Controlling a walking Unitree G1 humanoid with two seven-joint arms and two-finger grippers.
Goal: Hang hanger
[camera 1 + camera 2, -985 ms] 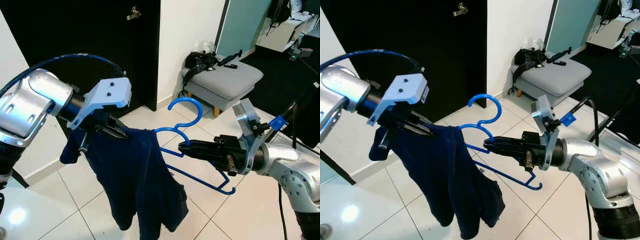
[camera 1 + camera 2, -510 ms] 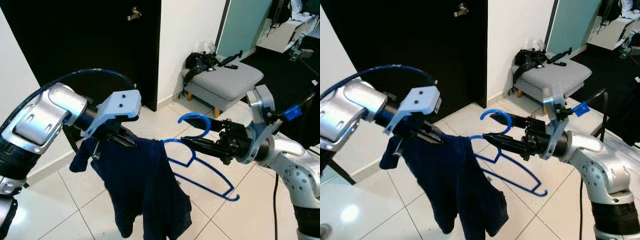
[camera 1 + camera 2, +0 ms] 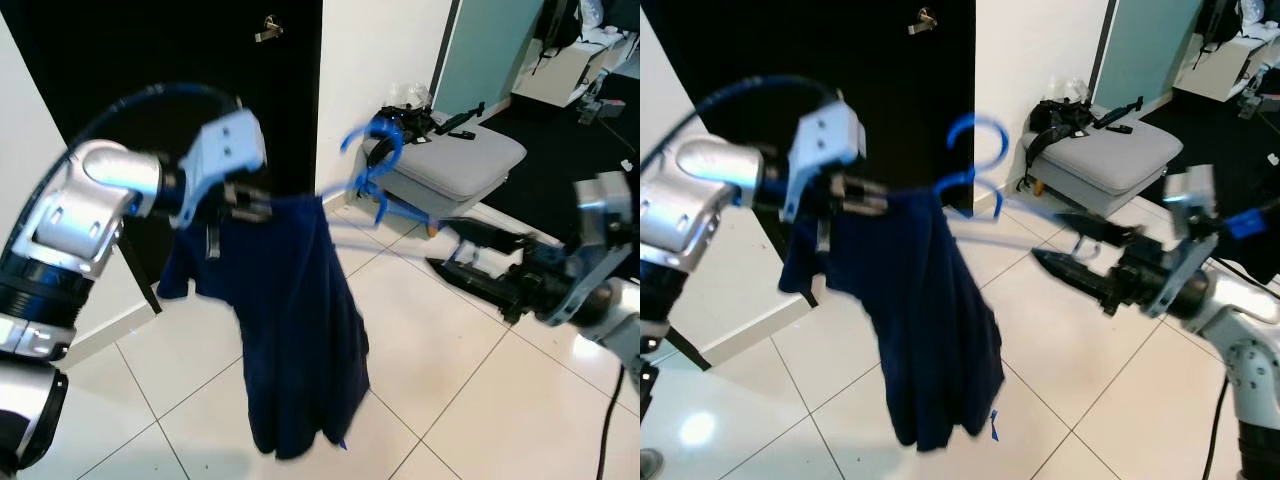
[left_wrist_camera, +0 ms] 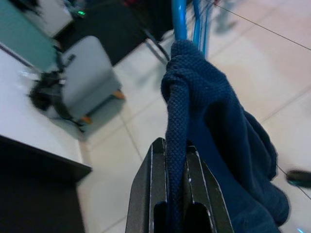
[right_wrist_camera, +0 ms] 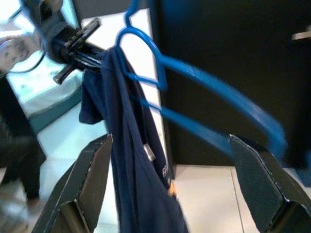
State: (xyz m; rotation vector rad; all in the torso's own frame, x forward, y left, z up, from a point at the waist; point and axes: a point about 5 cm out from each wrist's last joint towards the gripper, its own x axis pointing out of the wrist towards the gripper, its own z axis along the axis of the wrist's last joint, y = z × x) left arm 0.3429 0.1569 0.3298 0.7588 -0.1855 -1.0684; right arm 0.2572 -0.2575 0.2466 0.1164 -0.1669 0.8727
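since earlier frame right hand [image 3: 1065,245] released, off blue hanger [image 3: 375,165]; left hand [image 3: 262,205] clenched on navy garment [image 3: 295,330]. risk: unsupported hanger swings, slips from garment.

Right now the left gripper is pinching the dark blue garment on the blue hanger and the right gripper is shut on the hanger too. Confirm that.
Not quite. The left gripper does pinch the dark blue garment on the blue hanger, but the right gripper is open: the right wrist view shows its fingers spread wide apart, off the hanger.

Motion blurs the blue hanger [image 3: 385,190]; the dark garment [image 3: 930,320] hides its left end.
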